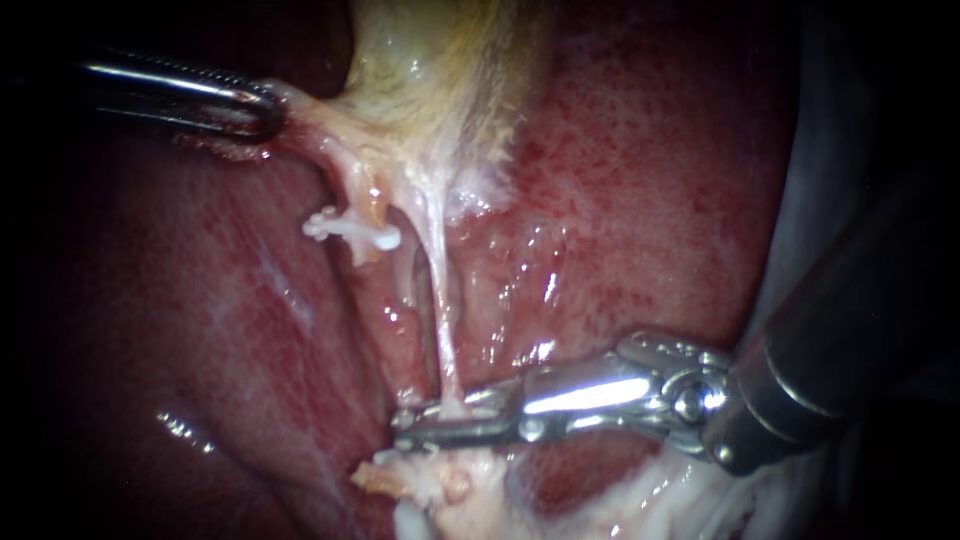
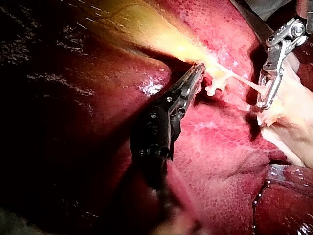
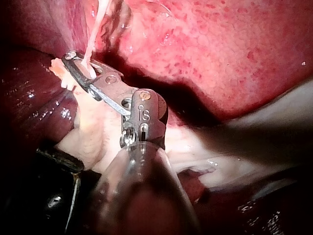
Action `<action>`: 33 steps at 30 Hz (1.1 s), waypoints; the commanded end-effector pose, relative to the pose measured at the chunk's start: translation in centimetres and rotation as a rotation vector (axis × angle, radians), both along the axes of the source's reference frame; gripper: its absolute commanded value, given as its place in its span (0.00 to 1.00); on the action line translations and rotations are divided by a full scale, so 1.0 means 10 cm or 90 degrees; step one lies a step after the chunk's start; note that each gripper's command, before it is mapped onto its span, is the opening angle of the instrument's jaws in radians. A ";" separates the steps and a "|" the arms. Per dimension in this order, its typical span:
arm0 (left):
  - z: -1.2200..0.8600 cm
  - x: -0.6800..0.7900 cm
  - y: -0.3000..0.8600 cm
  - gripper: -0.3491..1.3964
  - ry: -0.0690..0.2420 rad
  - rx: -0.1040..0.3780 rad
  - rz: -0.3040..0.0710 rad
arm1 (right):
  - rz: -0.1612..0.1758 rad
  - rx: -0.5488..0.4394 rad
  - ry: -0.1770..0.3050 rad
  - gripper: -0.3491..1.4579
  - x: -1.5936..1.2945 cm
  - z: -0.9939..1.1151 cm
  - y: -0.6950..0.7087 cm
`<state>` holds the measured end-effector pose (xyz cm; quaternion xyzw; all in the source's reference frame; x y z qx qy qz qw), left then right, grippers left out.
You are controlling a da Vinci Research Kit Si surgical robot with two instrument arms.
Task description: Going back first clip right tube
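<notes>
Pale and thin, the right tube [image 1: 440, 300] is stretched from the gallbladder [image 1: 440, 80] down to the right instrument [image 1: 450, 420], whose end effector is slightly parted around its lower end. Gallbladder tissue is gripped by the left instrument [image 1: 266, 112], its end effector closed on it.

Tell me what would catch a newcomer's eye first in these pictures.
First, the white clip set across the left-hand tube mid-view in the endoscope, bright against the red liver. Beside it, the thin pale right tube stretches taut from the yellowish gallbladder down to the tip of the shiny right tool. At upper left, the left tool has its jaws shut on the gallbladder's lower edge.
</notes>
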<state>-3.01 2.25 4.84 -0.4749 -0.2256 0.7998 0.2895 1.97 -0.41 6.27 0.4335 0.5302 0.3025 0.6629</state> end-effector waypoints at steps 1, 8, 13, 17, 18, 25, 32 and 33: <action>0.000 0.000 0.000 0.00 0.000 0.000 0.000 | 0.000 -0.016 0.003 0.00 -0.002 0.002 -0.001; 0.000 0.000 0.000 0.00 0.000 0.000 0.000 | 0.008 -0.235 -0.057 0.47 0.005 0.010 0.006; 0.000 0.001 0.000 0.00 0.000 0.000 0.000 | -0.021 -0.359 -0.081 0.47 -0.015 0.007 0.010; 0.000 0.001 0.000 0.00 0.000 0.000 0.000 | -0.036 -0.423 -0.082 0.47 -0.043 -0.008 0.020; 0.000 0.001 0.000 0.00 0.000 0.000 0.000 | -0.037 -0.435 -0.081 0.47 -0.050 -0.012 0.023; 0.001 0.001 -0.001 0.00 0.000 0.000 0.000 | -0.094 -0.524 -0.084 0.47 -0.098 -0.051 0.052; 0.003 0.000 -0.002 0.00 0.000 -0.001 0.000 | -0.123 -0.547 -0.097 0.47 -0.125 -0.072 0.065; 0.005 -0.001 -0.003 0.00 0.001 -0.002 0.000 | -0.124 -0.547 -0.097 0.47 -0.127 -0.073 0.065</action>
